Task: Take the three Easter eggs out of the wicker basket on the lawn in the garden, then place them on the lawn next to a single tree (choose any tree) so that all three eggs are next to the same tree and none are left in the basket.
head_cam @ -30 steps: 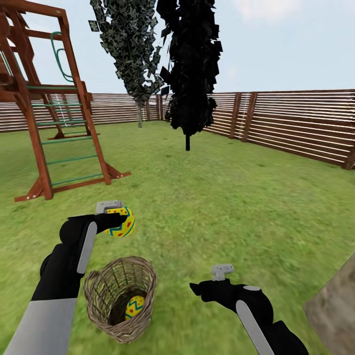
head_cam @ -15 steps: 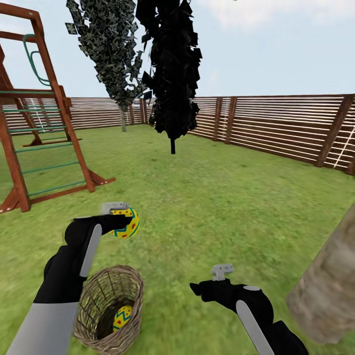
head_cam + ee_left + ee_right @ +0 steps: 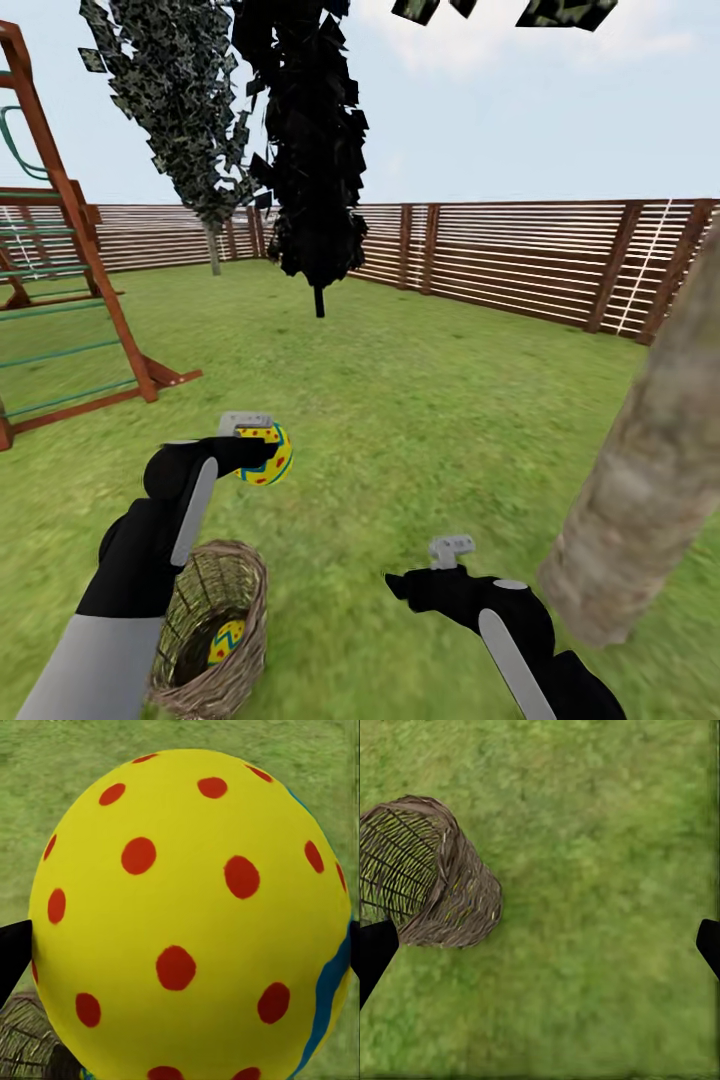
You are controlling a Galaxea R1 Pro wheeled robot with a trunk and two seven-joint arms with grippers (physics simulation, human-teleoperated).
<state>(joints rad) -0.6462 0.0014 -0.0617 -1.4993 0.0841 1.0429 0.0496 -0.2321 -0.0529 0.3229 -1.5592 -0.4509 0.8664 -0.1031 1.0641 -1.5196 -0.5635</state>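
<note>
Yellow dotted egg [image 3: 187, 922] sits clamped between the left fingers [image 3: 262, 452], above the wicker basket [image 3: 240, 600]. Right fingers [image 3: 712, 945] spread wide, holding nothing, the basket beside them.

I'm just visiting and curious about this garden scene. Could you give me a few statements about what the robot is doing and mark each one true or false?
1. The left tool holds an egg. True.
2. The wicker basket is empty. False: an egg inside shows.
3. The right tool carries an egg. False: it is open and holds nothing.
4. A thick pale tree trunk stands at the robot's right. True.
5. The basket sits on the lawn. True.
</note>
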